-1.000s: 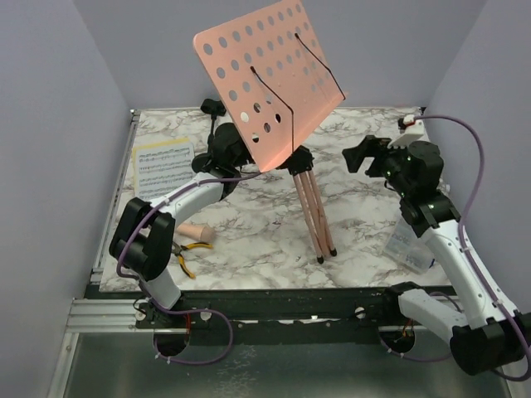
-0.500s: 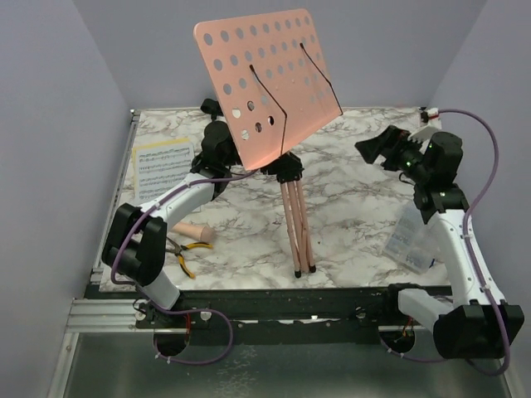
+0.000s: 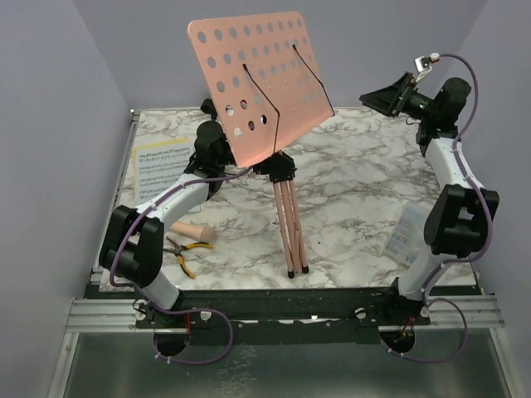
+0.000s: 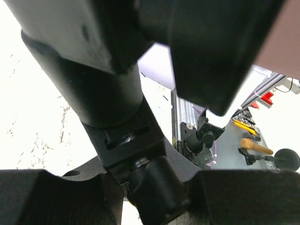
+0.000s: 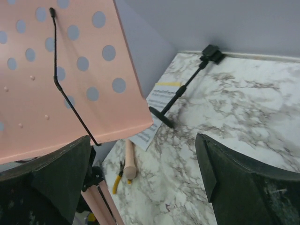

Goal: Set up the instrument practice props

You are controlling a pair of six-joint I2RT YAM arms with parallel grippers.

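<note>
table [image 3: 357,195]: marble-patterned, walled by plain lilac panels, with both arms rising from its near edge.
music-stand desk [image 3: 290,112]: pink and perforated, with two thin black wire page holders lying across its face. it is sitting high in the upper middle of the top view, tilting back.
tripod pole [image 3: 288,220]: pink legs are staying folded together, running from a black hub under the desk down to the lower middle of the table. the feet are appearing to rest near the front edge.
left gripper [image 3: 220,156]: reaching in behind the desk's lower left corner. the stand's black upper tube and clamp are filling its wrist view, and the gripper is pinching them.
right gripper [image 3: 377,95]: hanging high in the upper right of the top view, spread wide, gripping nothing and pointing left toward the desk.
sheet-music pages [image 3: 162,170]: lying flat along the table's left edge, white with a yellow strip at the top.
mic stand [image 5: 185,91]: thin and black, lying at the far left, mostly hiding behind the left arm in the top view. its base is sitting just beside the pages.
toy microphone [image 3: 195,232]: beige, lying on its side at the lower left, below the pages.
pliers [image 3: 184,253]: yellow-handled, lying just below the microphone.
clear plastic box [image 3: 406,236]: lying at the table's right edge beside the right arm.
</note>
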